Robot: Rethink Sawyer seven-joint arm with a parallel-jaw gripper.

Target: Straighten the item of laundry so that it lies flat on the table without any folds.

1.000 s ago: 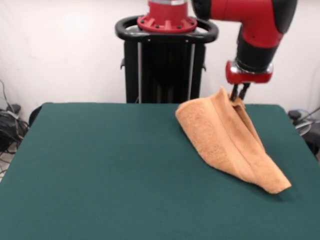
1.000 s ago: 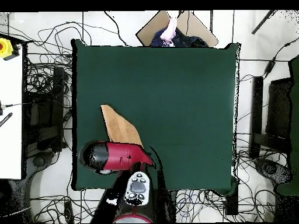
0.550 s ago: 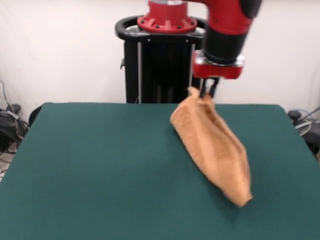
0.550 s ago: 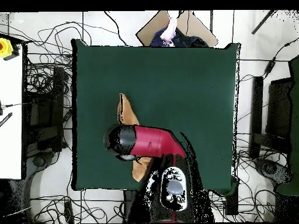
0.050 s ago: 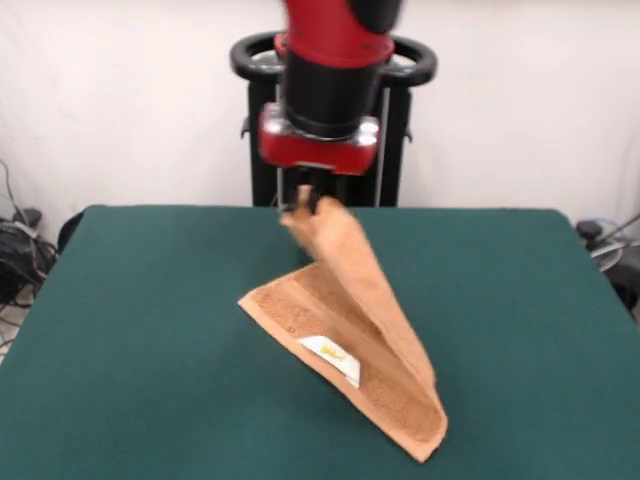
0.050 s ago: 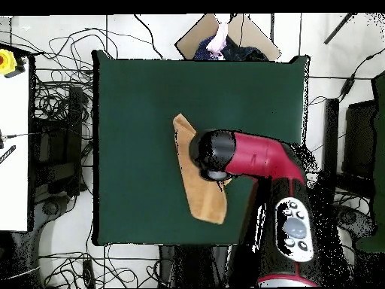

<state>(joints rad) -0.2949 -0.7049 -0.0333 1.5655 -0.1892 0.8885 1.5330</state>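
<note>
Orange-tan towel (image 5: 355, 345) hangs from the pincer (image 5: 305, 203), pinched by one corner above the green surface (image 5: 150, 330).

Front view: the pincer is clamped on the towel's top corner, and the cloth falls from it in a folded drape, down and away to one side, with its lower part resting on the surface; a white label (image 5: 332, 357) shows on the face well below the pincer. Overhead view: the red arm (image 6: 256, 158) covers only the upper right part of the towel (image 6: 197, 196), so its left side and lower part show past the pincer's housing. Beyond the surface edges, well away from the pincer, lie tangled cables (image 6: 53, 98) and a cardboard piece (image 6: 241, 34) with pinkish and dark cloth items.
</note>
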